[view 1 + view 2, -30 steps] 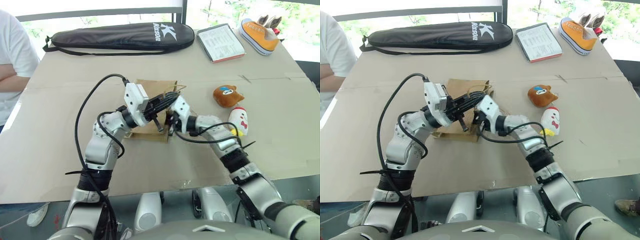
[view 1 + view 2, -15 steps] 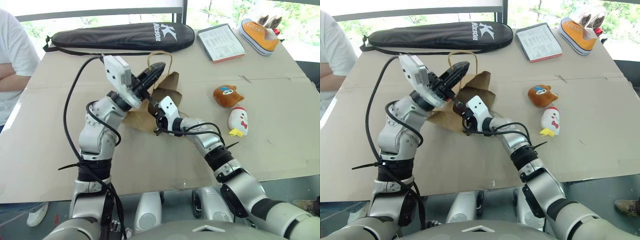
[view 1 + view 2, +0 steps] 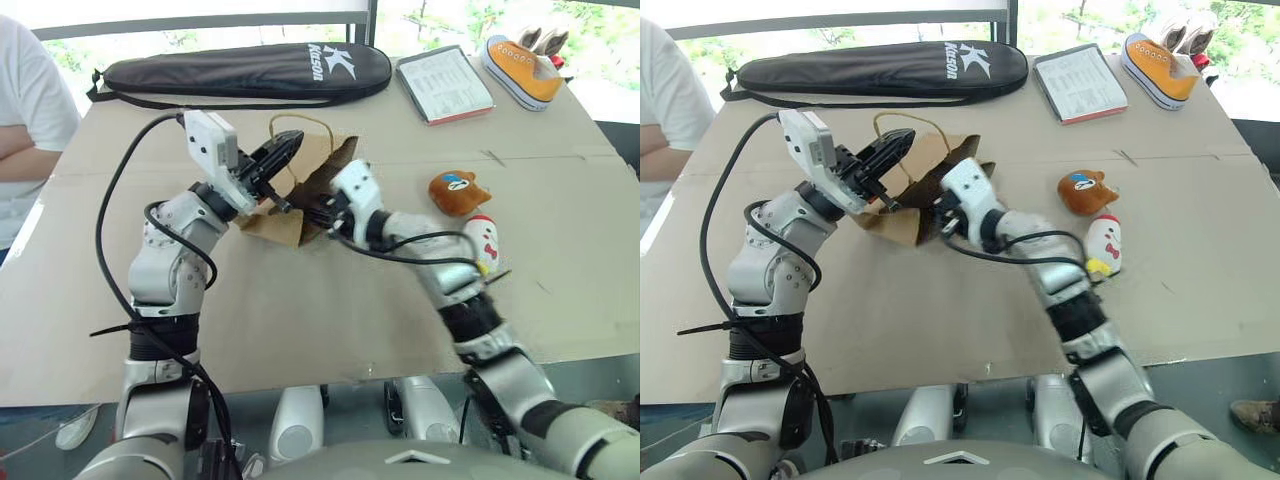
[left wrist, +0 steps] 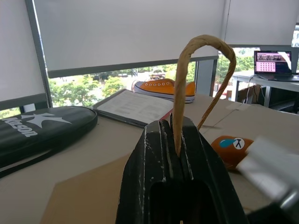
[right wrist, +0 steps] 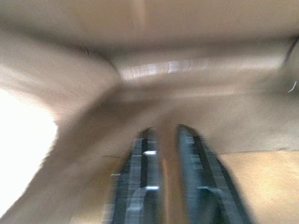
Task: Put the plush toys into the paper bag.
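Up: left hand point(image 4: 180, 140) pinching paper bag point(image 3: 300, 195) handle; right hand point(image 3: 318, 213) beside.

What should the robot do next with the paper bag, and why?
Probably use the right gripper to spread the paper bag open. The left gripper pinches one handle, yet the bag looks creased and half collapsed, and both plush toys lie outside.

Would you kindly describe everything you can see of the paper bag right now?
The paper bag is plain brown kraft paper, creased, with twisted paper loop handles. It is partly raised off the cardboard-covered table, tilted, its mouth edge up. The left gripper has its jaws shut on one handle, which arches above them. The right gripper is inside or against the paper, jaws slightly apart. The bear head and chicken lie outside it.
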